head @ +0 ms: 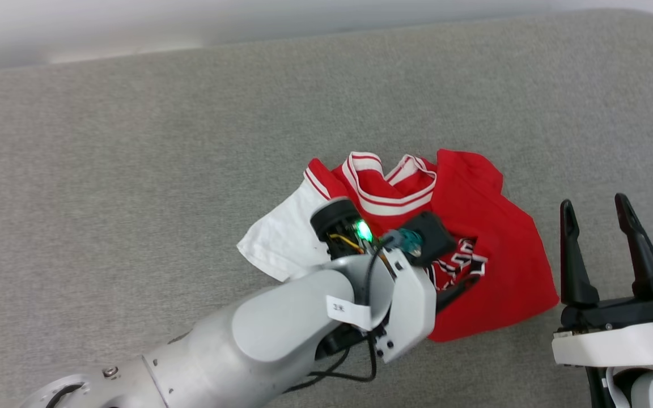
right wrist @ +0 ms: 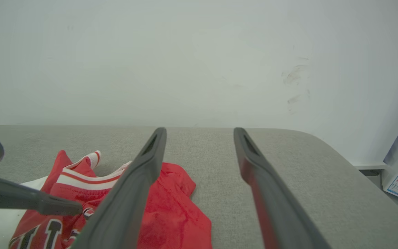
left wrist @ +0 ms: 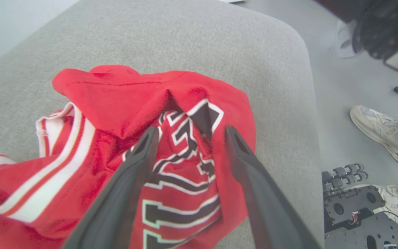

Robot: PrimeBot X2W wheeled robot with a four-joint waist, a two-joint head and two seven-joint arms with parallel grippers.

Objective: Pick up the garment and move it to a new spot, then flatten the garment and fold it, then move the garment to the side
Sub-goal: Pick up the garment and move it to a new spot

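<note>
The garment lies crumpled on the grey padded surface, red with a white sleeve spread to the left and its striped collar on top. My left gripper hangs just over the black-and-white lettering, fingers apart and holding nothing. Its wrist hides the garment's middle in the head view. One of its dark fingers reaches over the garment in the right wrist view. My right gripper stands open and empty to the right of the garment, clear of the cloth.
The grey surface ends in a rounded edge beside the garment. Below it on the floor stand pale shoes and part of a dark machine base. A pale wall rises behind the surface.
</note>
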